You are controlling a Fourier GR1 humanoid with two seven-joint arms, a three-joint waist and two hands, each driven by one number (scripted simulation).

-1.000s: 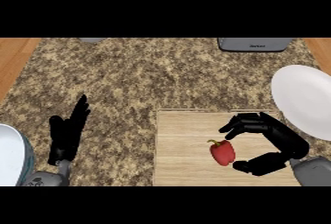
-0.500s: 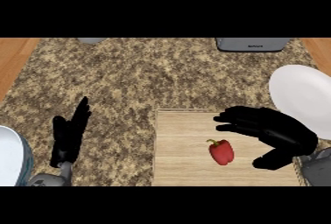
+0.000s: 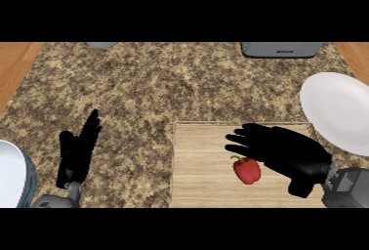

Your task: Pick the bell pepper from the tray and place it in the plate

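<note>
A red bell pepper (image 3: 247, 170) lies on the wooden tray (image 3: 202, 166) at the lower middle of the head view. My right hand (image 3: 288, 154) hovers over the tray just right of the pepper, palm down, fingers spread toward the left and open; its edge partly overlaps the pepper. The white plate (image 3: 338, 111) sits at the right edge, beyond the tray's far right corner. At the lower left my left hand (image 3: 78, 151) rests open with its fingers pointing up.
A grey appliance (image 3: 282, 49) stands at the far edge of the speckled counter (image 3: 158, 93). A white dish with a blue rim (image 3: 13, 173) shows at the lower left edge. Wooden strips border both sides.
My right hand has uncurled from beside the pepper, flattened, and shifted up and over it. The pepper and my left hand have stayed where they were.
</note>
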